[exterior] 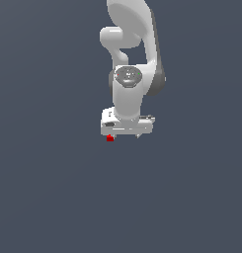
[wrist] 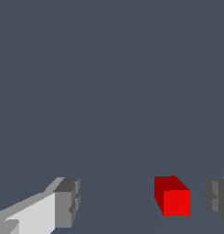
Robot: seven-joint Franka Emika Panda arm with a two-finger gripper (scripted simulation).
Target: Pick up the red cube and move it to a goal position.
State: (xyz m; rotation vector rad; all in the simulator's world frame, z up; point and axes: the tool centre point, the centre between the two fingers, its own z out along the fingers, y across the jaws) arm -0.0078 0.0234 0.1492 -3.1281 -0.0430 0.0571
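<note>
One red cube [wrist: 173,196], one gripper [wrist: 143,201] on my screen. Fingers [wrist: 67,203] spread wide apart, gripping nothing. Cube sits below them, out past one finger. Cube tiny, bright red, plain faces. In exterior view I see it just under gripper's left end.

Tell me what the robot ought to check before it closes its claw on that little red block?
1. Small bright red cube lies between the grey fingertips: not ok, it is lower and off to one side.
2. White gripper is open wide enough: ok.
3. Cube centred in the gap: not ok, it sits much nearer one fingertip.
4. Gripper low enough around the cube: not ok, it is still above.
5. Nothing else in the way on the plain grey floor: ok.
6. Goal position marked: cannot tell, none visible.
</note>
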